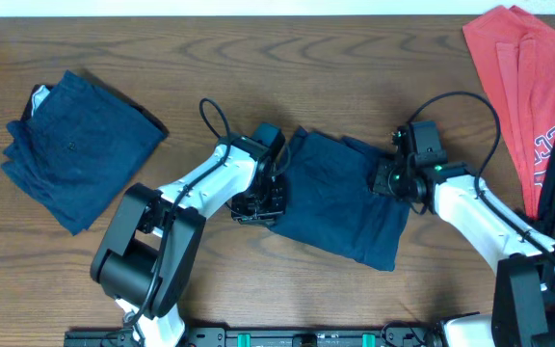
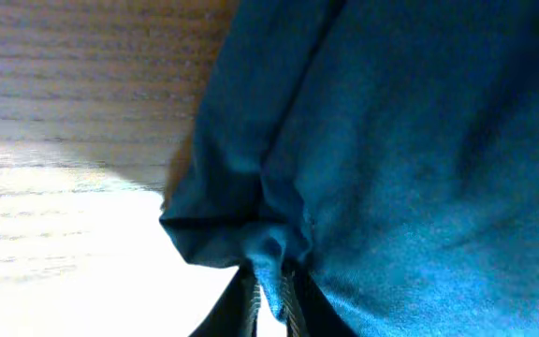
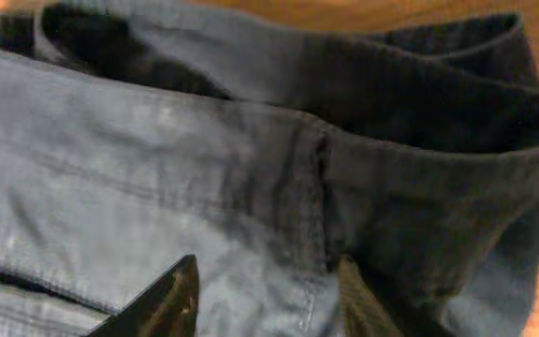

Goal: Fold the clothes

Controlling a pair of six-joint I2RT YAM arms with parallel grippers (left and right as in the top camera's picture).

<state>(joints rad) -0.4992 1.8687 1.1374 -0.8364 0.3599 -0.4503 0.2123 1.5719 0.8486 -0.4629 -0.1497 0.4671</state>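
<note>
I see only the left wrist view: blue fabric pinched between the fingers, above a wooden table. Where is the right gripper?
Observer: The right gripper is at the opposite, right edge of the same navy shorts.
Operator: Does it hold the cloth?
Observer: I cannot tell; its fingers stand apart, with a seamed fold between them.
Operator: Are there other clothes?
Observer: A folded second pair of navy shorts lies at the far left.

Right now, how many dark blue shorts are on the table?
2. The folded shorts lie at far left; the middle shorts lie between the left gripper and the right gripper. The red pile at the right edge may hide more.
</note>
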